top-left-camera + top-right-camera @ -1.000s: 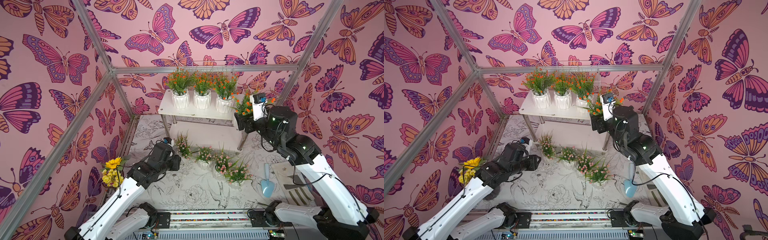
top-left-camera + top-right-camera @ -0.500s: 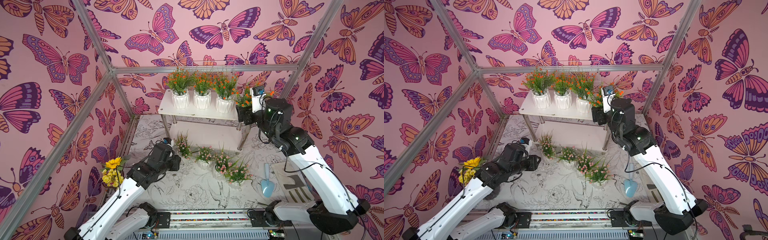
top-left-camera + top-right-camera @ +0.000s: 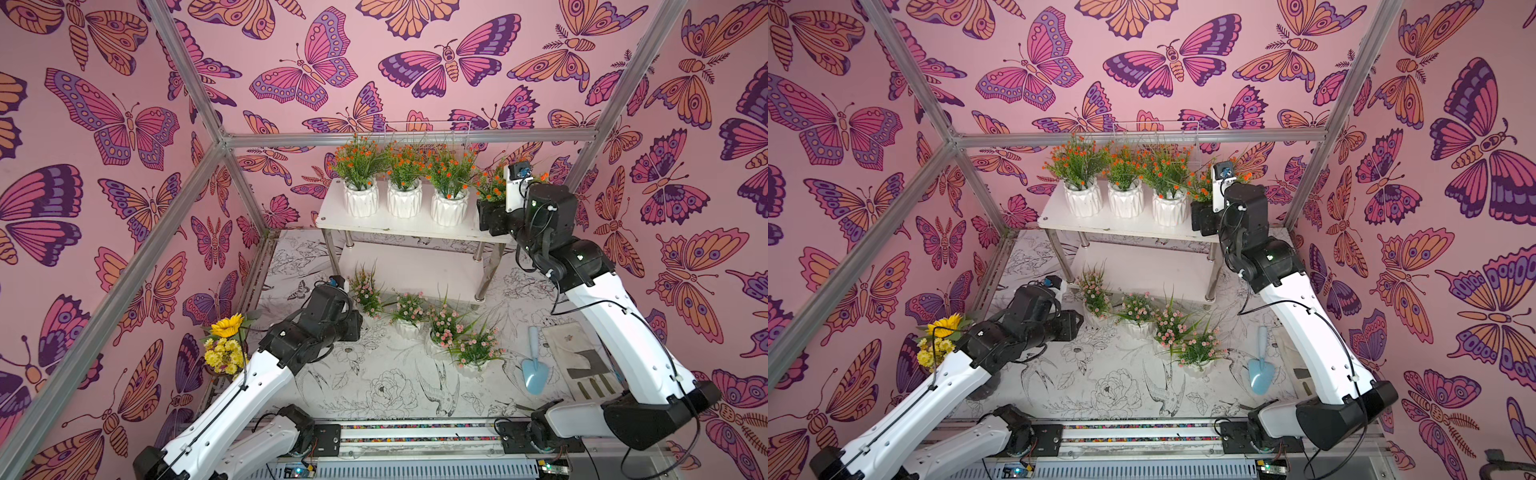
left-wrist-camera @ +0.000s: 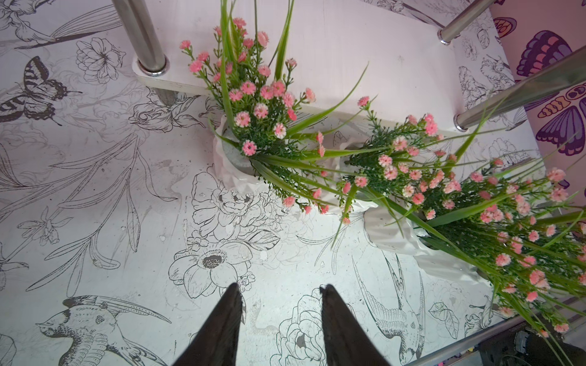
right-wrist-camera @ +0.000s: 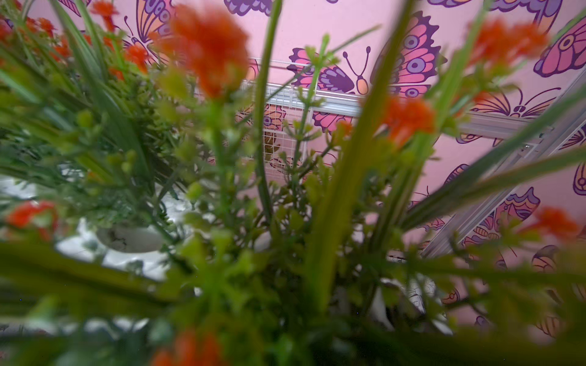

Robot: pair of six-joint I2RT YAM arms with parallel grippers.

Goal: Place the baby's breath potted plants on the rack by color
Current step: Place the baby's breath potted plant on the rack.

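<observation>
Three orange baby's breath potted plants point(image 3: 404, 201) stand in a row on the top board of the white rack point(image 3: 374, 222). My right gripper point(image 3: 488, 216) is at the board's right end, shut on a fourth orange plant point(image 3: 492, 187). That plant's foliage point(image 5: 333, 190) fills the right wrist view and hides the jaws. Several pink plants point(image 3: 409, 311) stand on the floor before the rack's lower board point(image 3: 407, 266). My left gripper point(image 4: 279, 286) is open and empty above the floor, a little short of the leftmost pink plant point(image 4: 253, 120), and it shows in a top view point(image 3: 355, 326) too.
A sunflower bouquet point(image 3: 226, 345) stands by the left wall beside my left arm. A blue trowel point(image 3: 534, 370) and a cloth point(image 3: 582, 361) lie on the floor at the right. A white wire basket point(image 3: 428, 133) hangs behind the rack. Metal frame bars run along the walls.
My right arm has carried the orange plant back and up to the right end of the top board. The left arm has barely moved.
</observation>
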